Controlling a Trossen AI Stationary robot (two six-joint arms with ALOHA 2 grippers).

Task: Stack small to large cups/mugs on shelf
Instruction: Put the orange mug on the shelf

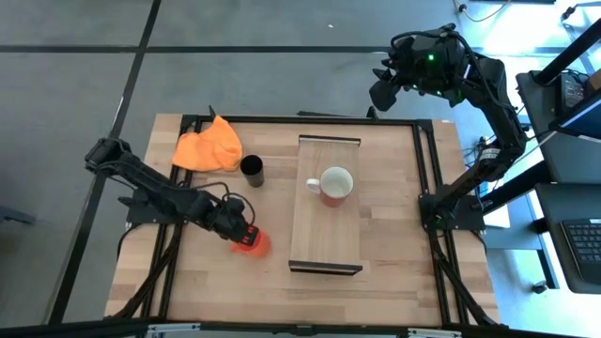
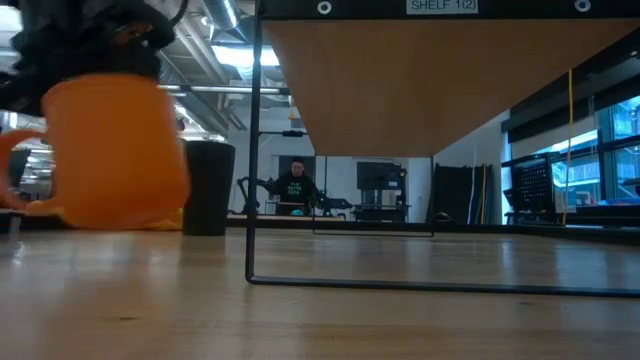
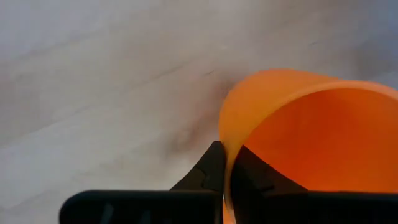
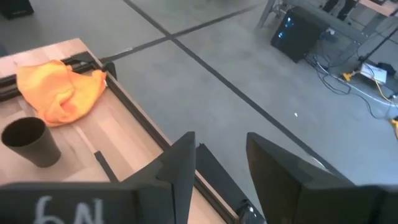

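My left gripper is shut on the small orange mug, left of the shelf's near end; the mug fills the left of the low view, its handle to the side. The white-and-red mug stands on the light wooden shelf. The black cup stands on the table beside the shelf's far end. My right gripper is open and empty, raised beyond the table's far right corner. My left gripper pinches the orange mug's rim wall, one finger outside and one finger inside the mug. The fingers come from above, slanting from the table's left. In the low view the mug hangs upright, a little clear of the table.
An orange cloth lies at the table's far left, by the black cup. The shelf's dark brackets stand at its short ends. A person sits in the room behind the table.
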